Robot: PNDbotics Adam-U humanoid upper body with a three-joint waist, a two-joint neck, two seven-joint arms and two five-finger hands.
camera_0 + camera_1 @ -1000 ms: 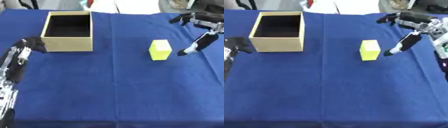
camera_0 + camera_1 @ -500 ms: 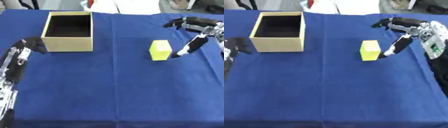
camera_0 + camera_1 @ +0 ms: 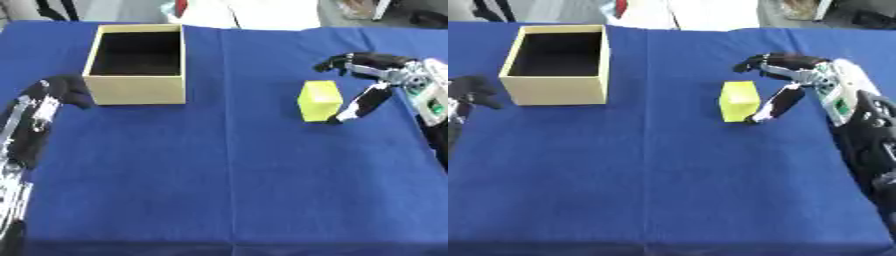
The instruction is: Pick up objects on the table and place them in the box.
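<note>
- The surface (image 3: 227,170), covered in a blue cloth, fills both eye views; its far edge runs along 12 o'clock.
- The small yellow rectangular block (image 3: 319,100) stands upright on the cloth, at about 2 o'clock from the middle of the surface.
- The open-topped tan cardboard box (image 3: 138,63) sits at about 10 o'clock, with a dark interior in which nothing shows. Block and box are well apart.
- Your right hand (image 3: 785,80) comes in from 3 o'clock and sits just beside the block on its 3 o'clock side.
- Its fingers (image 3: 765,61) arch over towards the block's far top corner; the thumb (image 3: 773,107) points down to the cloth at the block's near right corner.
- The hand is spread and has not closed on the block. You cannot tell whether the thumb tip touches the block.
- The block rests on the surface, not lifted.
- Your left hand (image 3: 61,90) shows at 9 o'clock, just beside the box's near left corner. It is dark and bunched, and holds nothing; you cannot tell how its fingers stand.
- Pale items lie beyond the far edge at 12 o'clock, too unclear to identify.
</note>
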